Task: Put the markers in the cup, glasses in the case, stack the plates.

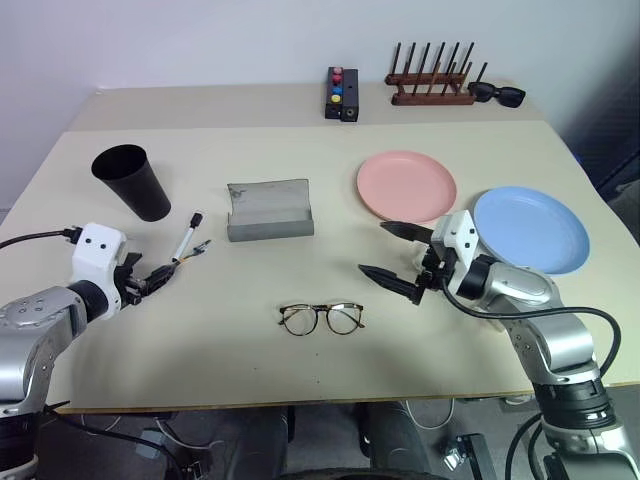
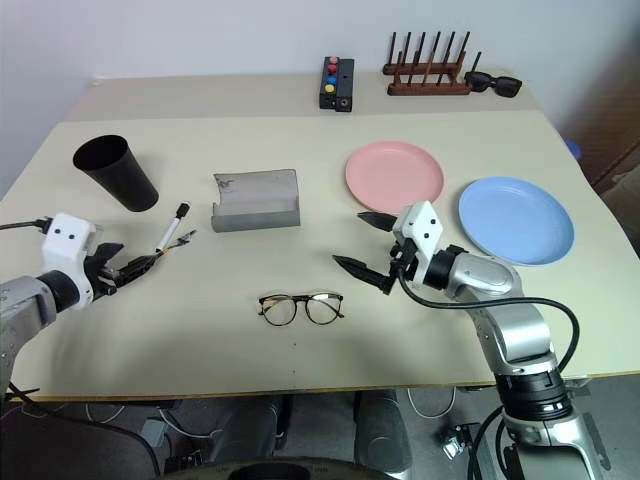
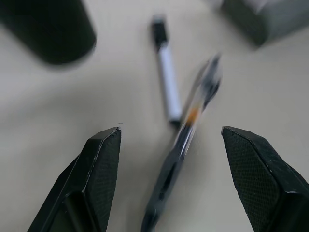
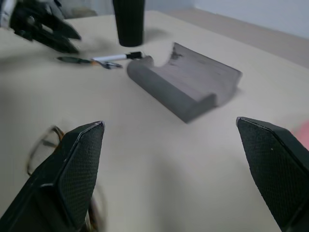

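one table (image 1: 300, 370). two plates: one pink plate (image 1: 405, 186) just beyond the right gripper (image 1: 392, 252), one blue plate (image 1: 530, 228) beside that arm's wrist, the two plates side by side, not stacked. one grey case (image 1: 269, 210), lid open, ahead of both grippers and between them. one black cup (image 1: 132, 181) upright, beyond the left gripper (image 2: 128, 265). one pair of glasses (image 1: 321, 318) lying flat, near the right gripper on its inner side, apart from it. two markers: white marker (image 1: 186, 238) and dark marker (image 3: 186, 145), lying crossed just ahead of the left gripper's tips.

left gripper: fingers parted, nothing gripped; in its wrist view the dark marker lies in the gap between the two fingers, clear of both; contact cannot be told. right gripper: spread wide, empty, over bare table, pointing toward the case and glasses.

at the far edge: one button box (image 1: 342, 93), one wooden rack (image 1: 430, 84), one pair of black sunglasses (image 1: 497, 94).
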`<act>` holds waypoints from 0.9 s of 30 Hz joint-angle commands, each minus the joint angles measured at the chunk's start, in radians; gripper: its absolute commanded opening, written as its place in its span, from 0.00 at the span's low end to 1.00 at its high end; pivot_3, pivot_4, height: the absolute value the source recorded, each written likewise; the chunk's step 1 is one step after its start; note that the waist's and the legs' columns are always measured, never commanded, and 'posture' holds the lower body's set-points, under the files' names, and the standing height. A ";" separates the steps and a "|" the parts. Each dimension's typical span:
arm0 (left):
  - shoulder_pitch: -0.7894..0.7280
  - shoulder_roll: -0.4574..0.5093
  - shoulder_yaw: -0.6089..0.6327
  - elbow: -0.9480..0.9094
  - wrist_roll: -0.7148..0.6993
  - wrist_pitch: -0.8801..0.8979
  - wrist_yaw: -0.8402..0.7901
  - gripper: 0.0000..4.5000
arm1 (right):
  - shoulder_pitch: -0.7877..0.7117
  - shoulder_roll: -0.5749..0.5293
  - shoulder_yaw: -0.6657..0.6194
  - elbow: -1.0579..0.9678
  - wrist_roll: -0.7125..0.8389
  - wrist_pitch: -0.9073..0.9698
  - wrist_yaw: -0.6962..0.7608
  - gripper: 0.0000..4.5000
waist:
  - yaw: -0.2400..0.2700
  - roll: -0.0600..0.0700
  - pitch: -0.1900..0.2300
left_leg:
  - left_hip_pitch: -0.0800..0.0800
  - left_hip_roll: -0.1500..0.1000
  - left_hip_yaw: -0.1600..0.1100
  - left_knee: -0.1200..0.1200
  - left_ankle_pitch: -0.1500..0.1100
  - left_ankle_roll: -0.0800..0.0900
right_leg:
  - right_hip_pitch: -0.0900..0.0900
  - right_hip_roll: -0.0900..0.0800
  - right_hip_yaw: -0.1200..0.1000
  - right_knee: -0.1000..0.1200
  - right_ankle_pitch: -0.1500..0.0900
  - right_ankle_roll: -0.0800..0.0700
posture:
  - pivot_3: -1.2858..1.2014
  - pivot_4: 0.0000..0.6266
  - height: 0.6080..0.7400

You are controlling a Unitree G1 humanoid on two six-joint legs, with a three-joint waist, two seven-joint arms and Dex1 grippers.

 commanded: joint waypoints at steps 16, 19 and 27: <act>-0.131 0.009 -0.104 0.110 0.019 0.124 -0.068 0.63 | -0.085 0.050 0.049 -0.156 0.103 0.125 -0.072 1.00 | 0.001 0.000 0.000 | 0.001 0.000 0.000 0.000 0.000 0.000 | 0.000 0.000 0.000 0.000 0.000 0.000 | 0.52 0.24 0.99; -0.131 0.005 -0.100 0.113 0.021 0.123 -0.074 0.36 | -0.091 0.057 0.058 -0.153 0.105 0.125 -0.076 1.00 | 0.001 0.000 0.000 | 0.001 0.000 0.000 0.000 0.000 0.000 | 0.000 0.000 0.000 0.000 0.000 0.000 | 0.52 0.24 0.99; -0.065 0.003 -0.054 0.035 0.004 0.137 -0.082 0.01 | -0.111 0.065 0.071 -0.134 0.111 0.115 -0.065 1.00 | -0.001 0.000 0.000 | 0.001 0.000 0.000 0.000 0.000 0.000 | 0.000 0.000 0.000 0.000 0.000 0.000 | 0.52 0.24 0.99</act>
